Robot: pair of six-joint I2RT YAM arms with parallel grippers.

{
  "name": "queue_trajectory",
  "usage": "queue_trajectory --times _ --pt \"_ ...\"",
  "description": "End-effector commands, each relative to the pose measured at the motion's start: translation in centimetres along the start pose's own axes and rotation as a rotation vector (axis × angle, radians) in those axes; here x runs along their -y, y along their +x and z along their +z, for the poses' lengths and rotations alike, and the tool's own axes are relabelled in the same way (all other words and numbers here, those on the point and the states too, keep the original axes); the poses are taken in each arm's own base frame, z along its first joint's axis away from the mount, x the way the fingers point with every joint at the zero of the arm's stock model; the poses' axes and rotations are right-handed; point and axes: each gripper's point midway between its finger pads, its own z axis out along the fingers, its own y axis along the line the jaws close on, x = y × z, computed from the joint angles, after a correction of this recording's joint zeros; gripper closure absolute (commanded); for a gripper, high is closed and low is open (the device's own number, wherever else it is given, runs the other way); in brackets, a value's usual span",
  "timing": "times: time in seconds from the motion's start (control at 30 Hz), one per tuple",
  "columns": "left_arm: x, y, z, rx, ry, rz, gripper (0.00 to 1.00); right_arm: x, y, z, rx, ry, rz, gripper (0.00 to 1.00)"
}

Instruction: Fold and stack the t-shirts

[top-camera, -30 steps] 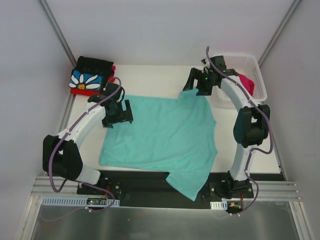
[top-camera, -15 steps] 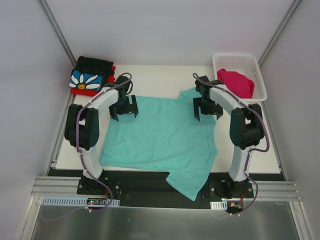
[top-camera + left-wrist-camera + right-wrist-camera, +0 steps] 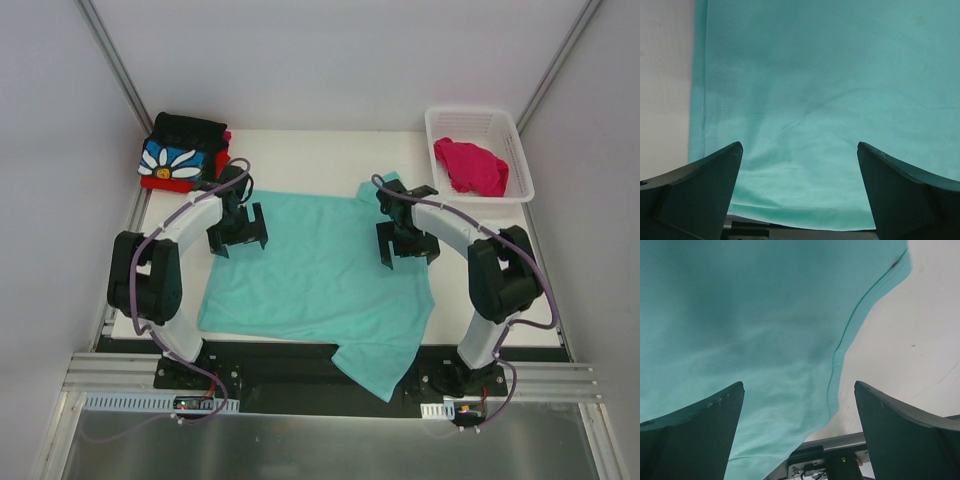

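Observation:
The mint-teal t-shirt (image 3: 320,275) lies spread flat on the table, one sleeve hanging over the near edge. My left gripper (image 3: 237,229) is open over its far left corner; the wrist view shows only teal cloth (image 3: 830,90) between the spread fingers. My right gripper (image 3: 405,243) is open over the shirt's right side, near its seamed edge (image 3: 840,350). The magenta-pink shirt (image 3: 472,166) lies crumpled in the white basket (image 3: 512,135). The black daisy shirt (image 3: 175,150) sits folded on the red one (image 3: 165,184) at the far left.
The basket stands at the far right corner of the table (image 3: 310,155). The folded stack sits at the far left corner. Grey walls and metal rails enclose the table on three sides. The arm bases stand along the near edge.
The right gripper has moved toward the near side over the teal shirt. The right arm came from by the basket to the shirt's right side. The shirt's far right corner lies as it did before.

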Motion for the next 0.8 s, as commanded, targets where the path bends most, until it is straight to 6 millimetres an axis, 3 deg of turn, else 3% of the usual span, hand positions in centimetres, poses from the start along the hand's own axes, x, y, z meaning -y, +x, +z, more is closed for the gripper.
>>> queue_trajectory --times 0.0,0.27,0.43,0.77 --pt "-0.7 1.8 -2.3 0.011 0.012 -0.012 0.01 -1.9 1.6 -1.7 0.047 -0.064 0.03 0.04" --pt "-1.3 5.3 -1.0 -0.061 -0.003 -0.018 0.01 -4.7 4.7 -2.0 0.051 -0.142 0.044 0.04" --pt "-1.2 6.9 0.1 -0.094 0.013 -0.013 0.01 -6.2 5.0 -2.1 0.074 -0.204 0.064 0.04" --pt "-0.8 7.9 1.4 -0.112 0.029 -0.016 0.01 -7.4 6.3 -0.3 0.031 -0.206 0.063 0.04"
